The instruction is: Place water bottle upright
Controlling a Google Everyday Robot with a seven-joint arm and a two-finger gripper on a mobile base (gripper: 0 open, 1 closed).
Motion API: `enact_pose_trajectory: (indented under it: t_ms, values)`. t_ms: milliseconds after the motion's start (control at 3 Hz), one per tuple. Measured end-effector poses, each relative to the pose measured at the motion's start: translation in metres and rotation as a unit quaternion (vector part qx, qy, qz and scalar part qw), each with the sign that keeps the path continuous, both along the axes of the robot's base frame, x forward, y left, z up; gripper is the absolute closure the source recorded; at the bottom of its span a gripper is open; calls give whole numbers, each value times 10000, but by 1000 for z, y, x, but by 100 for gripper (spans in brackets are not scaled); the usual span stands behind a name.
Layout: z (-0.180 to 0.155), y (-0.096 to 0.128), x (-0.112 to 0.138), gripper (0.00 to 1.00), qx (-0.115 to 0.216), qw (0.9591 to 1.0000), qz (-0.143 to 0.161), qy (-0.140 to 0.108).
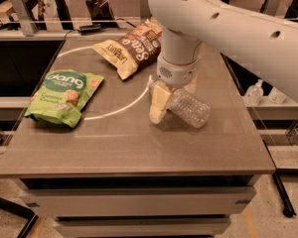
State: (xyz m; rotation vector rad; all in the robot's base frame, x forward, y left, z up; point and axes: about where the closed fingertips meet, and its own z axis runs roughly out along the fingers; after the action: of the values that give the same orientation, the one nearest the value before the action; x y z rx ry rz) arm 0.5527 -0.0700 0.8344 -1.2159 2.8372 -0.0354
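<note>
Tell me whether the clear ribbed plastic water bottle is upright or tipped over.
Tipped: the clear ribbed plastic water bottle lies sideways on the table, gripper at one end.

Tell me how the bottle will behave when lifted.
The bottle lies on its side on the table, round, so it may roll if nudged. It looks clear, perhaps empty: likely light and squashy. The gripper is at its end nearer the green bag.

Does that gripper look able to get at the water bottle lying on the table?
Probably yes: the gripper is right at one end of the water bottle; the green bag and brown bag lie clear.
</note>
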Motion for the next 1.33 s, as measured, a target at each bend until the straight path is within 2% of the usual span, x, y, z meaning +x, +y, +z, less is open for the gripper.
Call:
enact_pose_trajectory:
  t_ms: [667,1000,1333]
  values:
    - [-1,3,-2,65,-59,9998,-51,-169]
    - [13,0,-5,89,37,9993,42,-369]
    - [49,-3,-9,100,574,9938,310,-904]
